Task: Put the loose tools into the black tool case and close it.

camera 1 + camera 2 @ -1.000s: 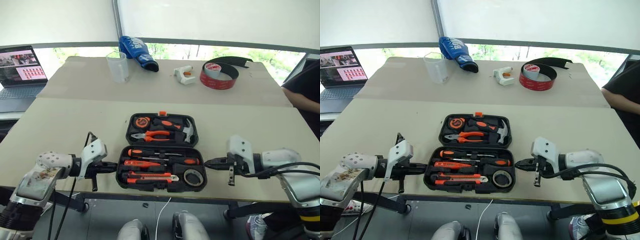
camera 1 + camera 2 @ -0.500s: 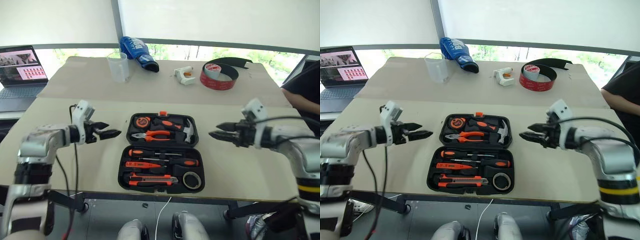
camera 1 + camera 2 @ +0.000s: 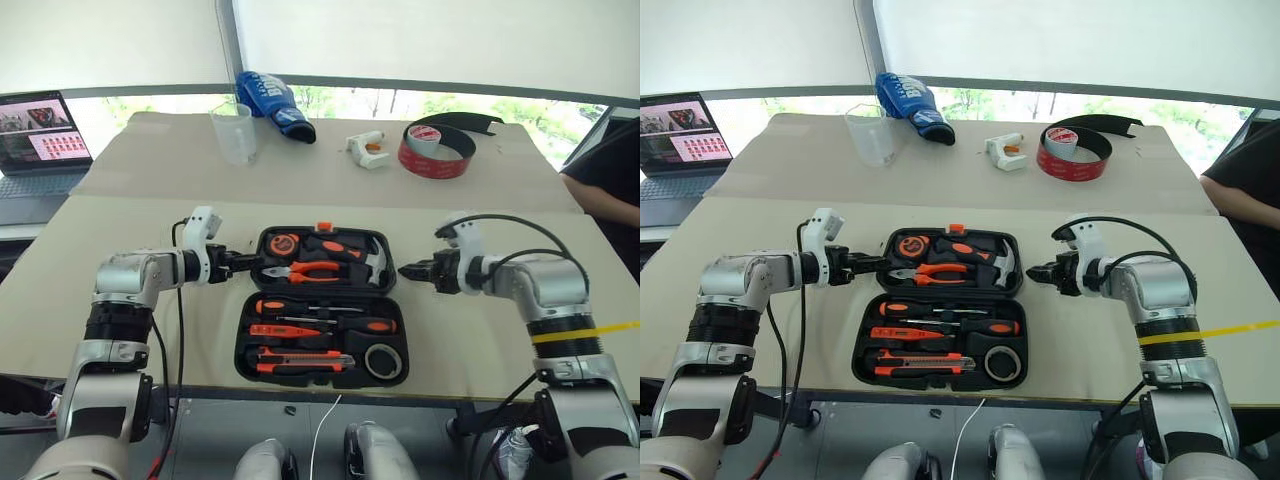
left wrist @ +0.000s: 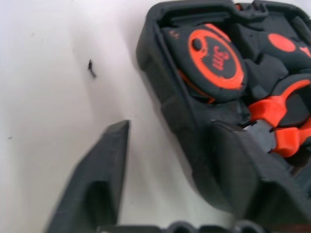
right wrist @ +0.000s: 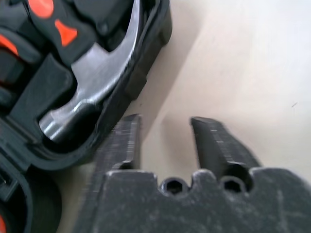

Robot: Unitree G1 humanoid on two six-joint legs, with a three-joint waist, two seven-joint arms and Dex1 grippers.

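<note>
The case (image 3: 322,312) lies open between both empty, parted grippers, left (image 4: 170,141) straddling the lid's wall by a tape measure (image 4: 211,60) marked "3m", right (image 5: 163,133) just beside the hammer (image 5: 92,90) corner.

Black tool case (image 3: 322,317) open flat on the table, screwdrivers (image 3: 325,315), knife (image 3: 300,357), tape roll (image 3: 384,360) slotted inside.

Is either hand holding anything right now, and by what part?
Nothing is held. The left hand straddles the tool case's far-half left wall with fingers open; the right hand is open beside its right edge.
</note>
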